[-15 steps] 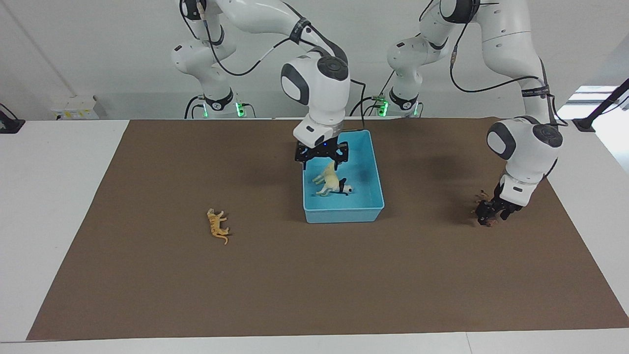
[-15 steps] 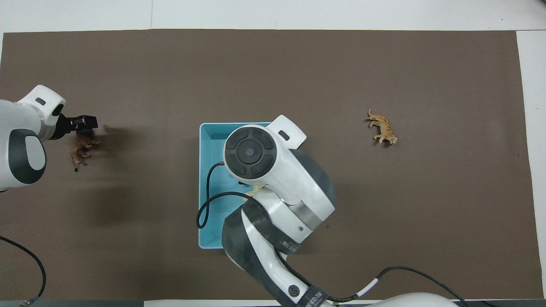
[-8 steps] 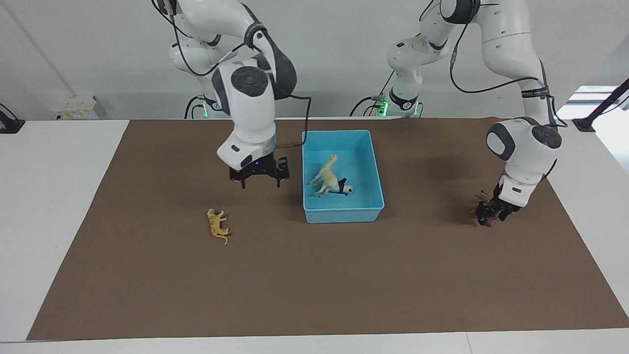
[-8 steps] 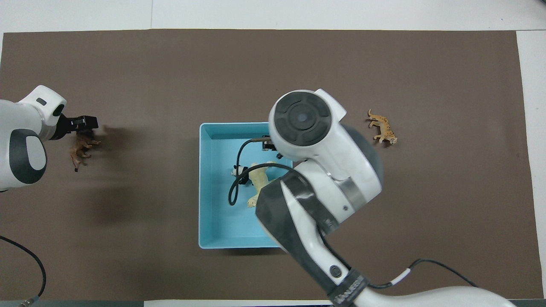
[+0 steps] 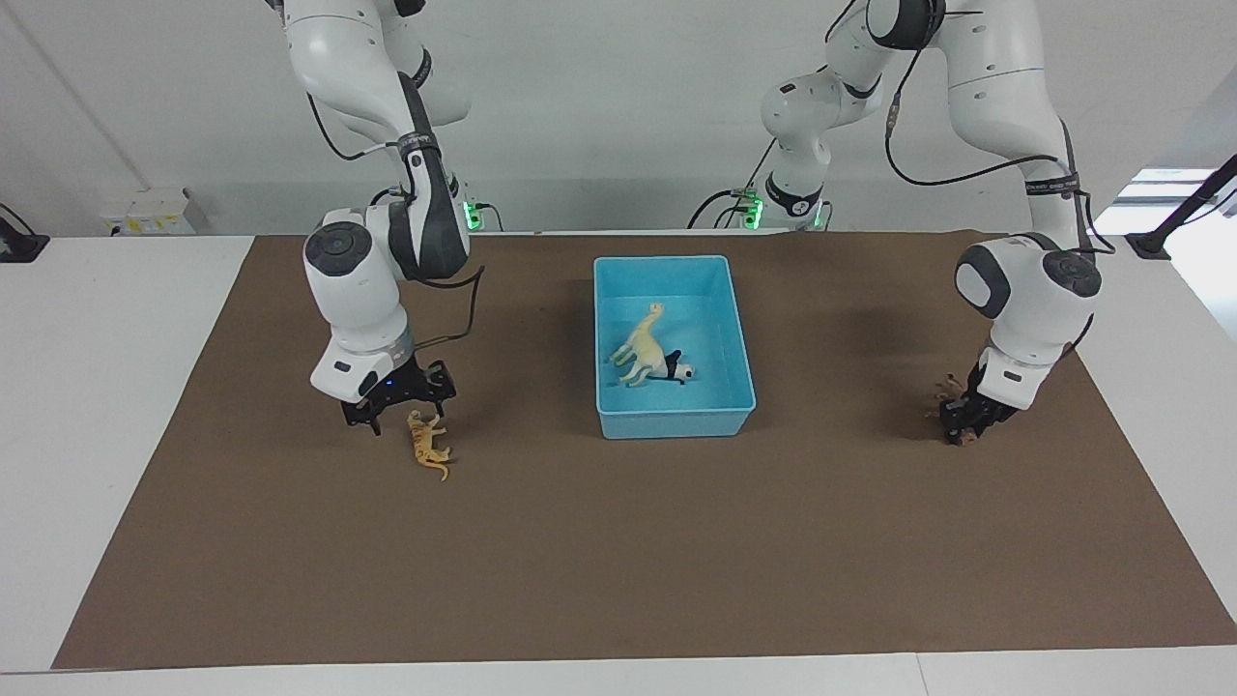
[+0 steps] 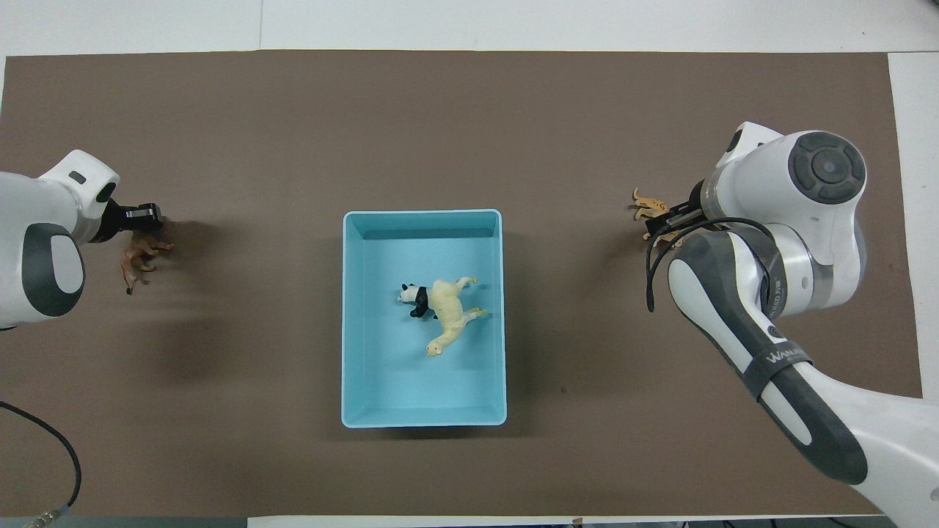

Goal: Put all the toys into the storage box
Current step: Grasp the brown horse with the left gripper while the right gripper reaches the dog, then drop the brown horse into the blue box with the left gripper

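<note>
The light blue storage box (image 5: 676, 421) stands mid-table and also shows in the overhead view (image 6: 424, 215). In it lie the cream long-necked toy (image 5: 642, 348) (image 6: 449, 312) and the panda (image 5: 679, 371) (image 6: 411, 296), touching each other. The orange tiger (image 5: 428, 450) (image 6: 648, 208) lies on the mat toward the right arm's end. My right gripper (image 5: 398, 404) (image 6: 669, 221) is open and empty, low over the tiger. The brown lion (image 5: 950, 392) (image 6: 139, 257) is on the mat toward the left arm's end. My left gripper (image 5: 969, 423) (image 6: 139, 215) is down at the lion.
A brown mat (image 5: 618, 561) covers most of the white table (image 5: 97, 387). Nothing else stands on the mat besides the box and the two loose toys.
My right arm has swung from above the box to over the tiger, leaving the cream toy in the box. My left gripper has stayed at the lion, shifting only slightly.
</note>
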Available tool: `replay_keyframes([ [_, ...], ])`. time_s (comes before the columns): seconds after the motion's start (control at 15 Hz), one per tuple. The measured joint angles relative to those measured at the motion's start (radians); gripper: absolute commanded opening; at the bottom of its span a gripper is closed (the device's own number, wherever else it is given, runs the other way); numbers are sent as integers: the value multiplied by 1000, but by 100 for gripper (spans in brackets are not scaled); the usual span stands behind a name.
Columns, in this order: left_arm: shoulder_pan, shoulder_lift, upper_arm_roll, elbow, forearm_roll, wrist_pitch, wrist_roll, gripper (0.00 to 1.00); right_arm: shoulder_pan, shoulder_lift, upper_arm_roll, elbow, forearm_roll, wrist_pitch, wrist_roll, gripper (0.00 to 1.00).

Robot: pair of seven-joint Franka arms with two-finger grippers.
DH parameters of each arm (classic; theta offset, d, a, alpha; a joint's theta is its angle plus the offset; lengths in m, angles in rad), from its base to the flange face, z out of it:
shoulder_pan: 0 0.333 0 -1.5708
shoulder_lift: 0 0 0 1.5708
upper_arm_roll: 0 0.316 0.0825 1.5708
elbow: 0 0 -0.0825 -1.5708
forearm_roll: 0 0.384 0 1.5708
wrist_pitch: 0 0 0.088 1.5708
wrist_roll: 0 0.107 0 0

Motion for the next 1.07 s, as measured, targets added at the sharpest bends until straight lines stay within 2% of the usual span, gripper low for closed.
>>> replay_keyframes([
  [0.2, -1, 0, -4, 22, 0, -39, -10, 1, -13, 4, 1, -42, 21, 63, -67, 100],
  [0.4, -49, -19, -11, 165, 0, -299, -105, 1, -10, 56, 14, -50, 23, 136, -70, 100],
  [0.53, -123, -62, -18, 262, 1, -480, -245, 1, -8, 75, 18, -49, 23, 150, -70, 100],
  [0.67, -225, -115, -26, 302, 0, -588, -436, 2, -8, 76, 18, -48, 23, 151, -70, 100],
  [0.8, -340, -148, -33, 303, -5, -619, -648, 5, -8, 76, 18, -48, 23, 154, -70, 95],
  [0.93, -456, -154, -37, 291, -12, -619, -827, 8, -8, 77, 18, -50, 25, 166, -70, 95],
  [1.0, -504, -154, -39, 275, -17, -610, -884, 12, -8, 80, 18, -53, 27, 176, -69, 94],
  [1.07, -544, -156, -39, 249, -28, -581, -923, 22, -7, 83, 19, -55, 28, 185, -69, 86],
])
